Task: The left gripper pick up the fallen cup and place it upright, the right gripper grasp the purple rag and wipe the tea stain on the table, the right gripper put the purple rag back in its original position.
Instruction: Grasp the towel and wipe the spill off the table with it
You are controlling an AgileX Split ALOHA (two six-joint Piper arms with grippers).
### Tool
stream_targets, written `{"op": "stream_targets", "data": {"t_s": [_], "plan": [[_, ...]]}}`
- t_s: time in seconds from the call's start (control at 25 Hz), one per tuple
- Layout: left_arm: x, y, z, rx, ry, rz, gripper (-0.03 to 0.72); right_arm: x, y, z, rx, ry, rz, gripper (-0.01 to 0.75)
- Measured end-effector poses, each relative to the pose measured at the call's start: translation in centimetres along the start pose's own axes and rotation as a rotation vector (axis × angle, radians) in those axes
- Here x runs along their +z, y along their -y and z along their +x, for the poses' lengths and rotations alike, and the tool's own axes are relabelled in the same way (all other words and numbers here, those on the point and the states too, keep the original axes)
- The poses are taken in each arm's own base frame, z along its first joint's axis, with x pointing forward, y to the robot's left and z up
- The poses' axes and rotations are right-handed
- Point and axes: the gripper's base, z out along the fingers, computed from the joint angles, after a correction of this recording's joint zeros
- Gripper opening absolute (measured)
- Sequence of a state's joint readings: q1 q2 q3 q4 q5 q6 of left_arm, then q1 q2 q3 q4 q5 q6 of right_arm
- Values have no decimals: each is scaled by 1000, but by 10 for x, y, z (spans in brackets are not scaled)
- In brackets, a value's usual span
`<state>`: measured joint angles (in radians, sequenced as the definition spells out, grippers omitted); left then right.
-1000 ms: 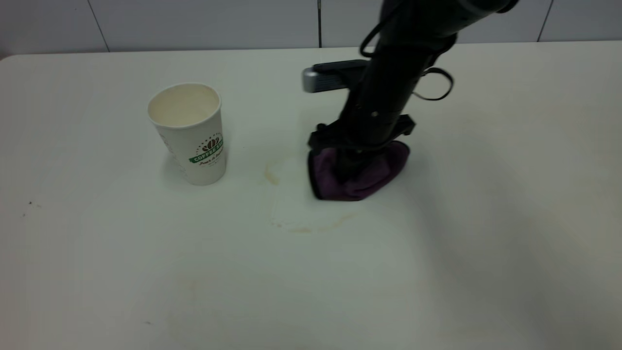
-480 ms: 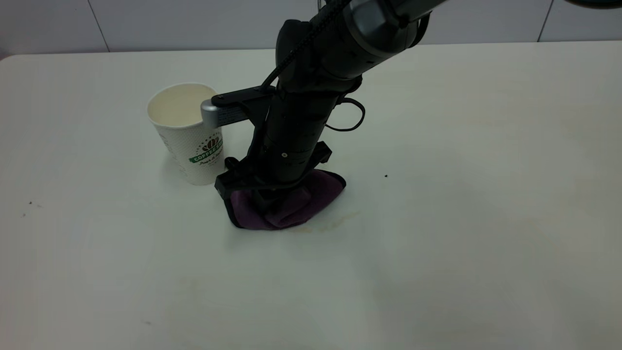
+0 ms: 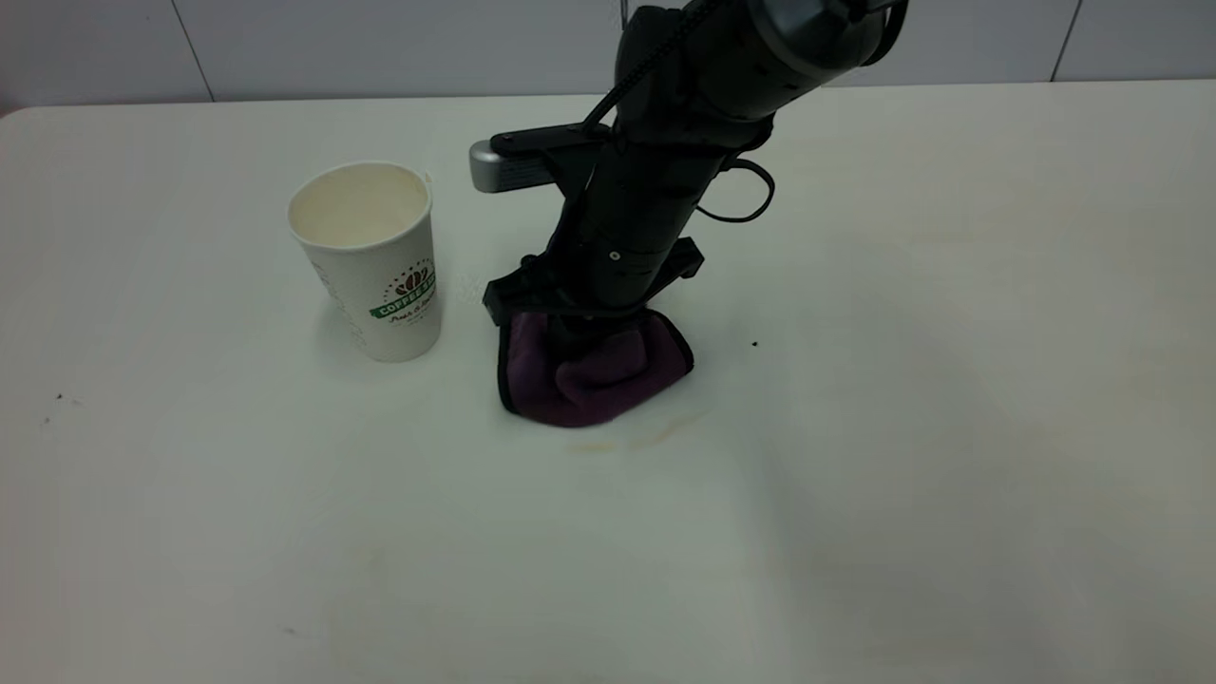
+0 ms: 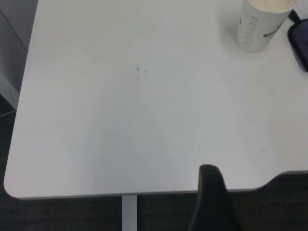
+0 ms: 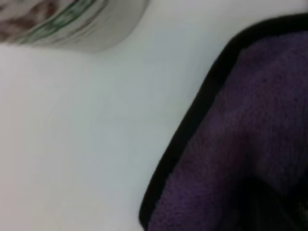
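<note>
The cup (image 3: 375,271) stands upright on the table (image 3: 950,399), left of centre, its cream inside showing. My right gripper (image 3: 576,344) points down at a slant, shut on the purple rag (image 3: 627,375) and pressing it onto the tabletop just right of the cup. Faint brown streaks of the tea stain (image 3: 665,432) lie just in front of the rag. The right wrist view is filled on its right side by the rag (image 5: 240,144), with the cup's base (image 5: 72,24) close by. My left gripper (image 4: 209,175) hangs off the table's near edge, far from the cup (image 4: 260,29).
A few tiny dark specks (image 3: 59,397) dot the table at the far left, and one speck (image 3: 754,344) lies right of the rag. A grey tiled wall (image 3: 380,43) runs behind the table. The rounded table corner (image 4: 12,185) shows in the left wrist view.
The right gripper swept the rag left toward the cup, then back right and away from the front edge. The brown mark beside the cup is hidden under the rag; only the front streaks show.
</note>
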<state>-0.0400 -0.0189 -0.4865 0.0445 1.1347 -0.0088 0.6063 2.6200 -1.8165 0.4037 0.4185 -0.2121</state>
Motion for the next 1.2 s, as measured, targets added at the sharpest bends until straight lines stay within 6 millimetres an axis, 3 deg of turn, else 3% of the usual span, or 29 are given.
{"op": "stream_targets", "data": {"t_s": [0.08,0.28,0.76,0.96,1.08,1.2], "plan": [[0,0,0,9,0,0,524,-3,18,-3,36,4,14,53],[0,0,0,3,0,0,524,-18,88,0,158,-67,52,53],[0,0,0,3,0,0,524,-66,232,38,366,-252,205,61],[0,0,0,3,0,0,524,-86,278,57,450,-268,247,67],[0,0,0,3,0,0,524,-95,295,64,488,-269,256,87],[0,0,0,3,0,0,524,-105,301,63,492,-304,254,196]]}}
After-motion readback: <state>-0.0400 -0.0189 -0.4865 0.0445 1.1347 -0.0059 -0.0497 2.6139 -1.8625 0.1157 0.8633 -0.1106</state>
